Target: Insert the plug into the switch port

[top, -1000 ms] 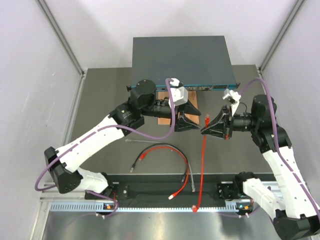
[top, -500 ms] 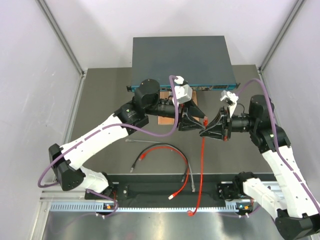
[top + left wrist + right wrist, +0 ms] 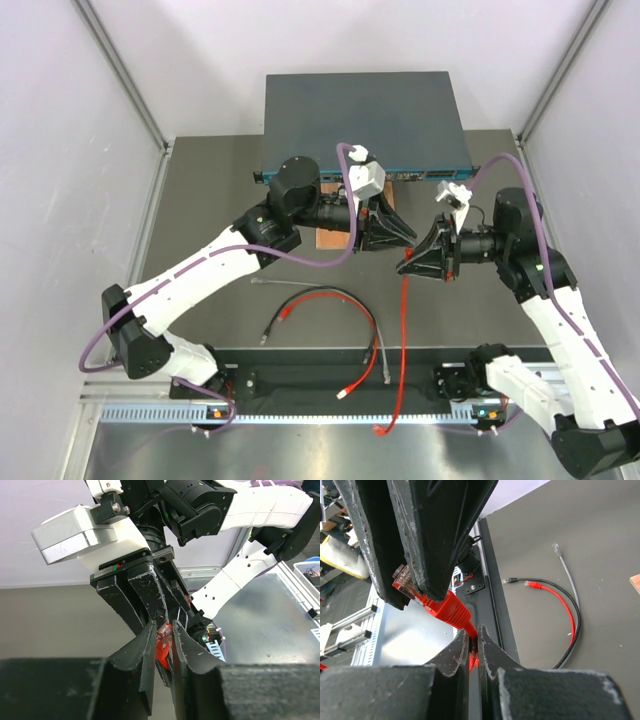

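The red plug (image 3: 164, 634) sits between my left gripper's (image 3: 163, 630) fingers, which are shut on it. In the right wrist view the plug (image 3: 420, 594) with its clear tip sticks out from those dark fingers. My right gripper (image 3: 474, 632) is shut on the red cable (image 3: 403, 320) just behind the plug's boot. In the top view the left gripper (image 3: 407, 238) and the right gripper (image 3: 404, 266) meet tip to tip above the table's middle. The switch (image 3: 365, 108), a dark blue-grey box with a teal front face (image 3: 420, 173), lies at the back, apart from both grippers.
A brown wooden board (image 3: 328, 240) lies under the left arm. A loose black and red cable pair (image 3: 320, 298) and a grey cable (image 3: 384, 360) lie on the dark table near the front rail (image 3: 340, 380). Grey walls stand on both sides.
My left gripper has moved right to the right gripper and closed on the plug. The right gripper has kept hold of the cable and dipped slightly. The cable's lower end has shifted left.
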